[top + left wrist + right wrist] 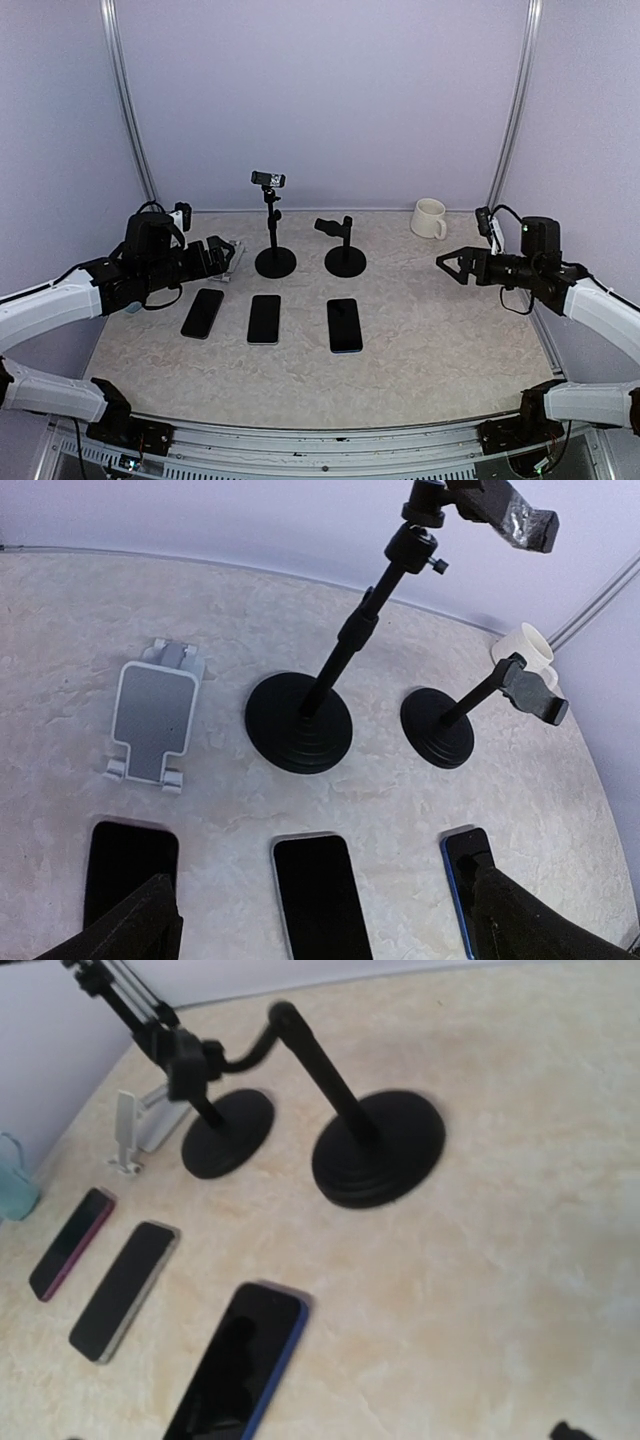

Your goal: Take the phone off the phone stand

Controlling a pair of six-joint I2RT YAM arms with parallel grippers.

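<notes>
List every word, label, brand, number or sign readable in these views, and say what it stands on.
None: no readable text shows in any view.
The left phone, middle phone and right phone show dark, blank screens.
The mug, tall stand, short stand and white folding stand carry no visible print.

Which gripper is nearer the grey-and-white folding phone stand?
Left. The left gripper sits right beside the grey-and-white folding phone stand; the right gripper hangs far off on the opposite side.
</notes>
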